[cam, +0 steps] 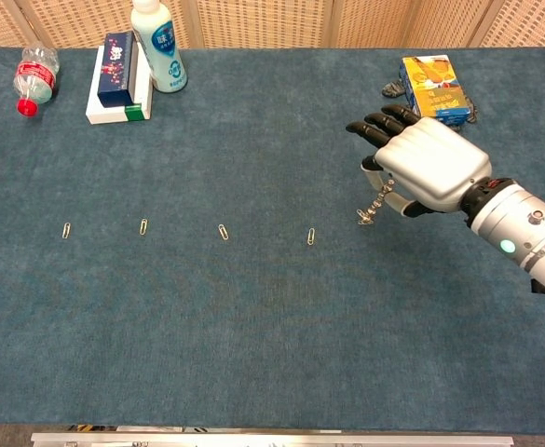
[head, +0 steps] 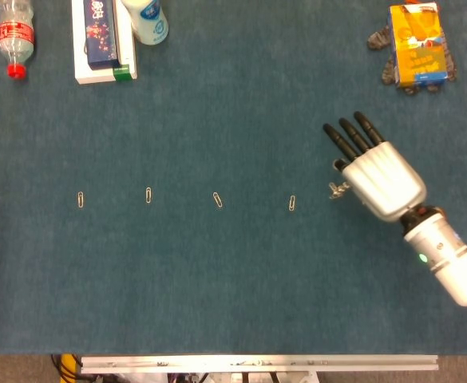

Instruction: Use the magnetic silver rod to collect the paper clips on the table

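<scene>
My right hand [head: 377, 171] [cam: 421, 170] holds the thin silver rod [cam: 376, 204] [head: 339, 188], whose tip points down and left with paper clips clinging to its end. Several paper clips lie in a row on the blue cloth: one [head: 292, 203] [cam: 311, 237] just left of the rod tip, then another [head: 218, 199] [cam: 223, 232], a third [head: 148, 195] [cam: 143, 226], and the farthest [head: 81, 199] [cam: 66, 230] at the left. My left hand is out of both views.
A clear bottle with a red cap [head: 13, 36] lies and a stack of boxes [head: 101, 40] and a white bottle [head: 147, 20] stand at the back left. An orange carton [head: 417, 44] lies at the back right. The table's front edge [head: 257, 363] runs along the bottom.
</scene>
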